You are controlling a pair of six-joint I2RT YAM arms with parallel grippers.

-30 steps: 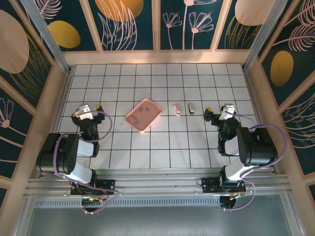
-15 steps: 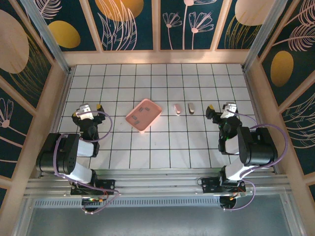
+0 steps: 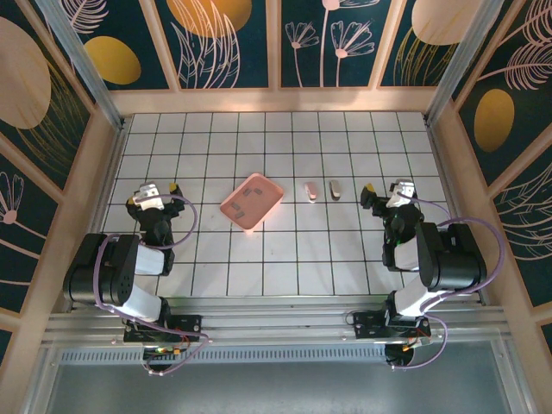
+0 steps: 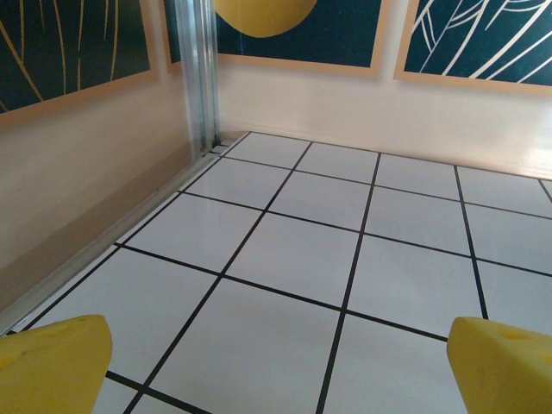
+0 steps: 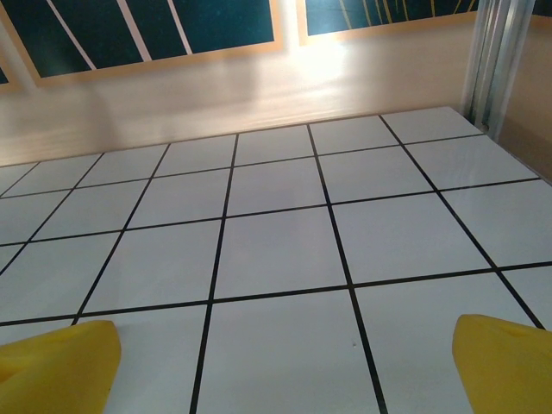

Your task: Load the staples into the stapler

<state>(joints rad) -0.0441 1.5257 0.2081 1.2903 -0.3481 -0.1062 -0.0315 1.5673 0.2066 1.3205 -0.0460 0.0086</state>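
Hidden, staples: the tiny flat grey metal staple strips [image 3: 252, 194] lie inside the shallow pink rectangular plastic tray [image 3: 262, 185], left of the table's centre. From above they are only dark smudges, so I cannot count them.
Hidden, stapler: a small pale pink oblong object [image 3: 310, 191] and a small tan-grey oblong object [image 3: 335, 189] lie side by side just right of the tray, apart from it. I cannot tell which is the stapler, or whether both are parts of it.
Cut off: in my wrist views each yellow finger pad [image 4: 53, 362] [image 5: 57, 362] shows only at a bottom corner.
My left gripper [image 3: 153, 191]: jaws spread wide, empty, over bare tile near the left wall, well apart from the tray.
My right gripper [image 3: 390, 191]: jaws spread wide, empty, right of the two oblong objects.
Edges: pale wooden walls [image 4: 362, 95] enclose the white tiled table with black grid lines [image 3: 276, 259]; an aluminium corner post [image 4: 198, 69] stands ahead of my left gripper.
Open room: bare tiles lie between each gripper and the central objects.
Change: my right gripper sits slightly farther from its base than a second ago; tray and objects unmoved.
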